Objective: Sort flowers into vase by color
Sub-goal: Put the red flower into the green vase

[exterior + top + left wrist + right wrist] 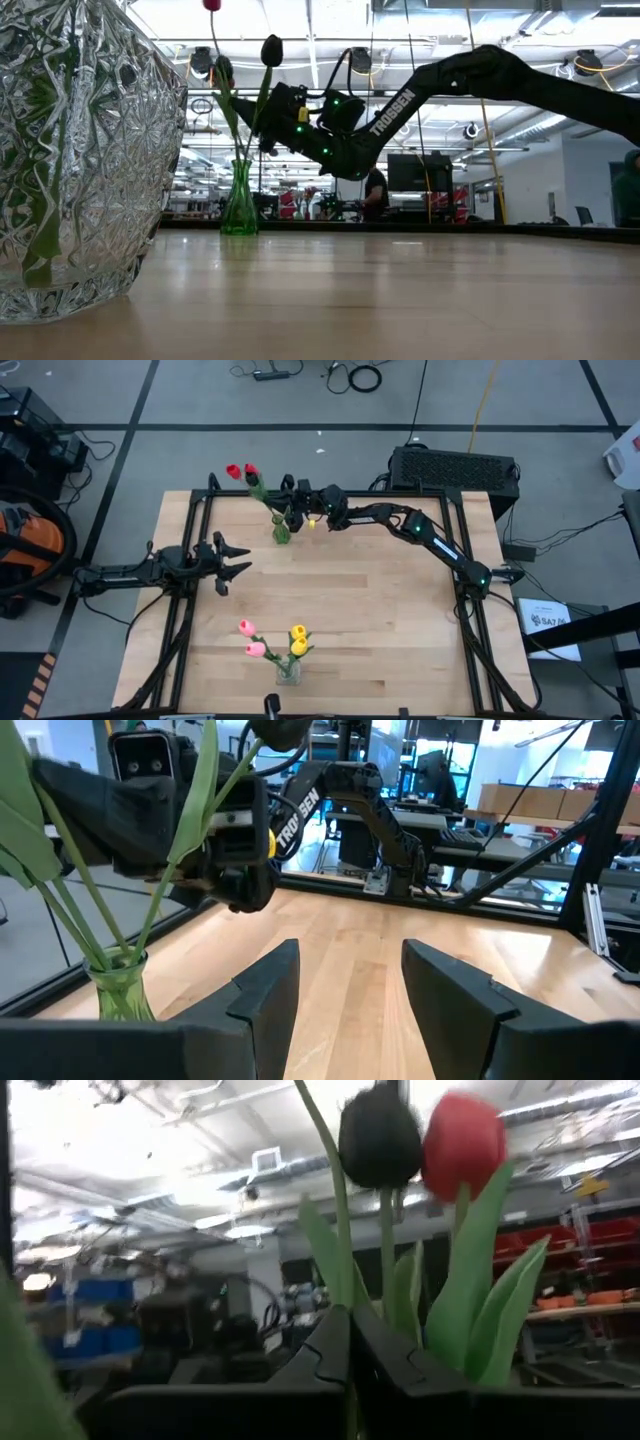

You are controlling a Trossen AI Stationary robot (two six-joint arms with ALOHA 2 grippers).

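At the table's twelve o'clock edge, a thin green stem is pinched in the fully closed right gripper (297,512) beside the green vase (281,532) of red and dark tulips (242,472), while the left gripper (236,561) is held partly open and empty at nine o'clock.

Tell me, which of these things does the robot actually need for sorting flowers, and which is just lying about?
Part of the job:
- red and dark tulips in the green glass vase
- pink and yellow tulips in the clear cut-glass vase
- right gripper, shut beside the green vase
- left gripper, open, waiting

Just lying about:
- black box behind the table
- orange vacuum on the floor
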